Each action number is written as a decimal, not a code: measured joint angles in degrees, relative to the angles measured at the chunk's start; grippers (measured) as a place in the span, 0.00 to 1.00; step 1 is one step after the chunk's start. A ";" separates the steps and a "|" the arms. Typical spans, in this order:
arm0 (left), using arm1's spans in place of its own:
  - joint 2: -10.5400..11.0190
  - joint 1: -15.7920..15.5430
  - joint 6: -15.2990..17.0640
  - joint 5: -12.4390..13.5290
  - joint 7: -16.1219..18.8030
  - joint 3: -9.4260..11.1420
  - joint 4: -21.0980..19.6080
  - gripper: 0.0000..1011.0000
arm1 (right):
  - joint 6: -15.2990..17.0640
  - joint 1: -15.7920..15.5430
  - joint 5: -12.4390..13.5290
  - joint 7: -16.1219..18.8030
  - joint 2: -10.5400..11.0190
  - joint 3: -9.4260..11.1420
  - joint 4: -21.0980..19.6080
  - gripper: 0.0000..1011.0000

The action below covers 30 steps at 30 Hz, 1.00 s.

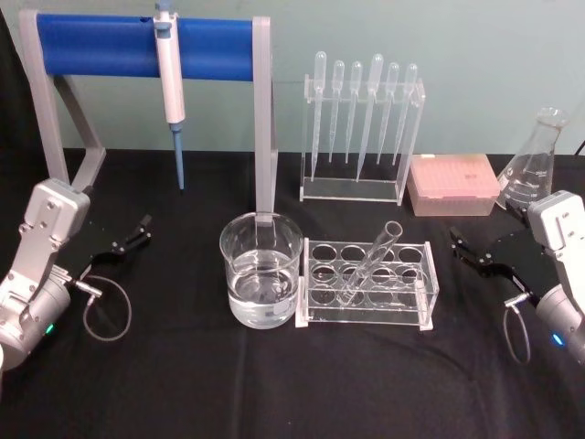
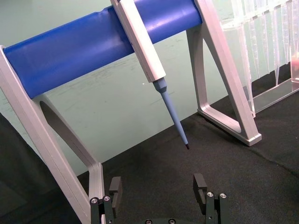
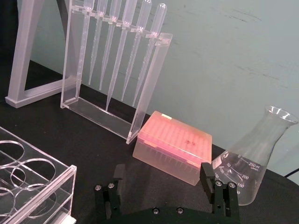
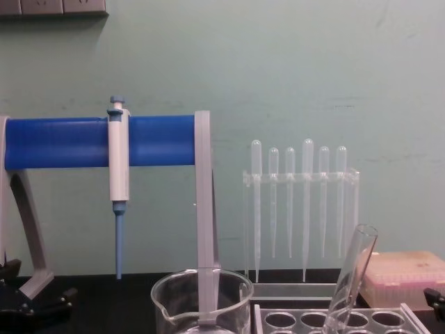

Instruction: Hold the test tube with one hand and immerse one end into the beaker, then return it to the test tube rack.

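Note:
The test tube point(image 1: 369, 266) leans in the clear rack point(image 1: 416, 304), its open rim up and to the right; in the chest view the test tube point(image 4: 350, 280) rises above the rack's holes. Left of the rack stands the beaker point(image 1: 260, 271), partly filled with clear liquid, and the beaker point(image 4: 201, 300) shows its spout at the chest view's lower edge. My left gripper point(image 1: 130, 240) rests open at the table's left, well away from the beaker, with nothing between its fingers point(image 2: 115, 185). At the right my right gripper point(image 1: 469, 251) is open and empty, just right of the rack.
A grey stand with a blue bar point(image 1: 137, 46) holds a blue-tipped pipettor point(image 1: 170, 87) at the back left. Behind the rack is a pipette holder point(image 1: 361, 128). A pink tip box point(image 1: 453, 184) and a conical flask point(image 1: 535, 165) sit back right.

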 joint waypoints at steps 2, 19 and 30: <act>0.00 0.00 0.00 0.00 0.00 0.00 0.00 0.99 | 0.00 0.00 0.00 0.00 0.00 0.00 0.00 0.99; 0.00 0.00 0.00 0.00 0.00 0.00 0.00 0.99 | 0.00 0.00 0.00 0.00 0.00 0.00 0.00 0.99; 0.00 0.00 0.00 0.00 0.00 0.00 0.00 0.99 | 0.76 -3.24 3.22 4.45 3.47 4.63 -9.42 0.99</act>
